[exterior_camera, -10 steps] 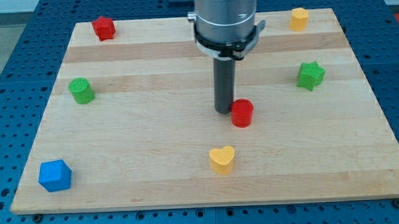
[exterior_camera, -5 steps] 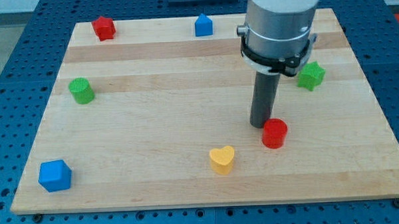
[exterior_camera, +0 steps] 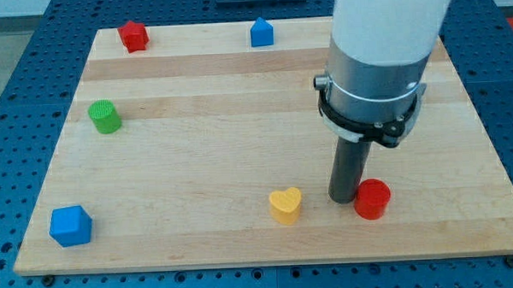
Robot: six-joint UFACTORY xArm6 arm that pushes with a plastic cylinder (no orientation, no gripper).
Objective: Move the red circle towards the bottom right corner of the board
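The table carries everything. My tip has no jaws, so it holds nothing; it only presses against the red circle, touching that block's left side. Thus the red circle lies just right of my tip, and the table's bottom right corner lies further right and slightly down.

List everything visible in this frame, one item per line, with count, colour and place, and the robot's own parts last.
board: 1, light wood, fills most of the view
red circle: 1, red, lower right, at my tip's right
yellow heart: 1, yellow, bottom centre, left of my tip
blue cube: 1, blue, bottom left corner
green cylinder: 1, green, left side
red block: 1, red, top left
blue house-shaped block: 1, blue, top centre
my tip: 1, dark rod, against the red circle's left side
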